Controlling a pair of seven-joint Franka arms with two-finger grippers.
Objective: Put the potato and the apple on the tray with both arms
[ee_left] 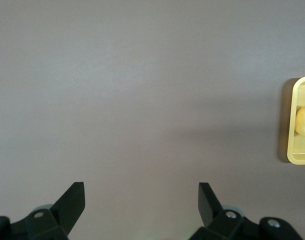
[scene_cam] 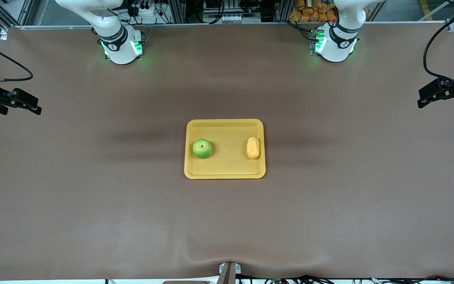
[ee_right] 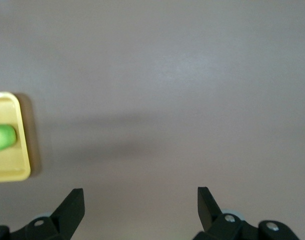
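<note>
Already apple [scene_cam: 202, 148] and potato [scene_cam: 253, 148] share tray [scene_cam: 224, 173].

The tray [scene_cam: 225, 173] lies at the middle of the table [scene_cam: 93, 205]. The apple [scene_cam: 202, 148] rests in the tray at the end toward the right arm. The potato [scene_cam: 253, 148] rests in the tray at the end toward the left arm, well apart from the apple. The right gripper [scene_cam: 34, 107] hangs over the right arm's end of the table; the left gripper [scene_cam: 424, 100] hangs over the left arm's end.
</note>
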